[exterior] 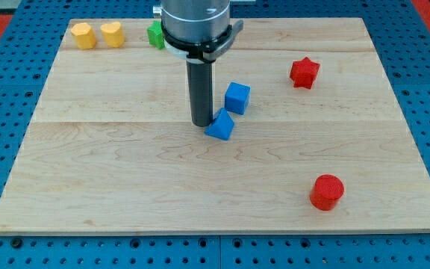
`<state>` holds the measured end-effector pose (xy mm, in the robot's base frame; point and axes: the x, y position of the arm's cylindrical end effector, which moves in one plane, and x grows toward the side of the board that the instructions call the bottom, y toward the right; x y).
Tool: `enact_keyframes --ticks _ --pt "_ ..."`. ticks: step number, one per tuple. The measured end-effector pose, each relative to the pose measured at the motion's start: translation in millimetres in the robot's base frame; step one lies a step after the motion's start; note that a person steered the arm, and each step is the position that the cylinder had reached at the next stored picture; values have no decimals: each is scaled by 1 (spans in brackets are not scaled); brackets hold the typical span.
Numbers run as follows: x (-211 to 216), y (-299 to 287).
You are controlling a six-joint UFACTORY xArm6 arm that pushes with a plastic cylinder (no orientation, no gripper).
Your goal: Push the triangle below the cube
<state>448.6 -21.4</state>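
Note:
A blue triangle block (pixel 221 125) lies near the middle of the wooden board (pixel 125 179). A blue cube (pixel 237 98) sits just above it and slightly to its right, close but apart. My tip (pixel 202 123) rests on the board right at the triangle's left side, touching or nearly touching it. The dark rod rises from there to the arm's grey mount at the view's top.
A red star block (pixel 304 72) lies at the upper right. A red cylinder-like block (pixel 326 192) lies at the lower right. Two yellow blocks (pixel 84 35) (pixel 112 33) and a green block (pixel 155 34), partly hidden by the arm, sit along the top edge.

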Motion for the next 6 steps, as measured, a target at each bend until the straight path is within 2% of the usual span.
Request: enact_keyframes --ticks 6 --pt "6 22"
